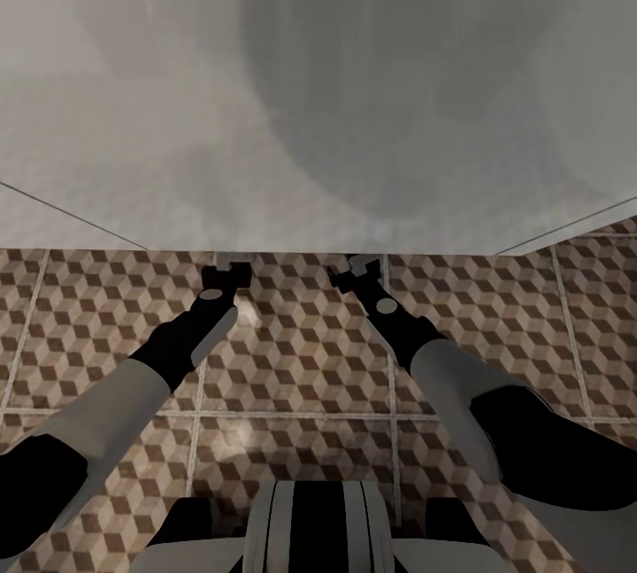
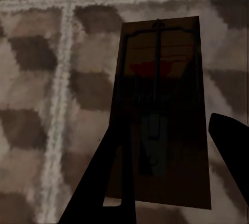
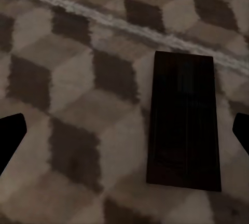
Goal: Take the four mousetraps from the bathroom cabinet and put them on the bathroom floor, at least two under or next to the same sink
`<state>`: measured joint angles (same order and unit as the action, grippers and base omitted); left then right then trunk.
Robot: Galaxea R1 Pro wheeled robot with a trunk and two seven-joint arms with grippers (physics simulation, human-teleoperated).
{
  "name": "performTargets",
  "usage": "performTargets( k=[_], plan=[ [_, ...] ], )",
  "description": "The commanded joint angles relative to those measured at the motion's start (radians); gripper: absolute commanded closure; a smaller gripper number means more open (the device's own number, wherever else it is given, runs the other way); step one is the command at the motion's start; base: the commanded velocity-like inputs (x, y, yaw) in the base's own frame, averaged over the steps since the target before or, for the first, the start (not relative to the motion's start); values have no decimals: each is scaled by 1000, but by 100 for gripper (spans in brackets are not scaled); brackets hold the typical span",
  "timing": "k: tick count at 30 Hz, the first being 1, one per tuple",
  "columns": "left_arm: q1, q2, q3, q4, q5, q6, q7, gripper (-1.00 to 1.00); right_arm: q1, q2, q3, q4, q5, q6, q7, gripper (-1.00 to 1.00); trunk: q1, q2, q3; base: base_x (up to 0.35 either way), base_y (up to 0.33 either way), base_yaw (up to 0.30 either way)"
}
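Over the cube-patterned bathroom floor, both arms reach forward to the lower edge of a blurred white surface. My left gripper is shut on a mousetrap, its fingers against the board's two long edges. That trap faces up, showing its dark wire and red spot just above the tiles. My right gripper is open wide. A second mousetrap, dark and in shadow, lies flat on the tiles between its fingers, touching neither.
The white surface spans the upper half of the head view, with a grey rounded shade on it; what it is I cannot tell. Pale grout lines cross the tiles. My own trunk sits at the lower edge.
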<state>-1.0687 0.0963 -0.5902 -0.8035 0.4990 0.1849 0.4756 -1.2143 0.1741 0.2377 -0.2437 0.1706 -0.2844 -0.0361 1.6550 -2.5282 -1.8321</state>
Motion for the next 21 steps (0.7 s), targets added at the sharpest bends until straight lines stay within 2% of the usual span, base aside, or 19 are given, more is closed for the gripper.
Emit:
performTargets(
  k=[1, 7, 8, 21],
  plan=[
    [-1, 0, -6, -1, 6, 4, 9, 100, -1, 0, -2, 1, 10, -3, -4, -100, 0, 0, -1, 0, 0, 0],
    [-1, -5, -7, 1, 6, 4, 9, 100, -1, 0, -2, 1, 10, -2, -4, -100, 0, 0, -1, 0, 0, 0],
    [-1, -5, -7, 1, 6, 4, 9, -100, -1, 0, -2, 1, 10, -2, -4, -100, 0, 0, -1, 0, 0, 0],
    [-1, -9, -8, 5, 6, 4, 9, -100, -1, 0, -2, 1, 10, -2, -4, -100, 0, 0, -1, 0, 0, 0]
  ],
)
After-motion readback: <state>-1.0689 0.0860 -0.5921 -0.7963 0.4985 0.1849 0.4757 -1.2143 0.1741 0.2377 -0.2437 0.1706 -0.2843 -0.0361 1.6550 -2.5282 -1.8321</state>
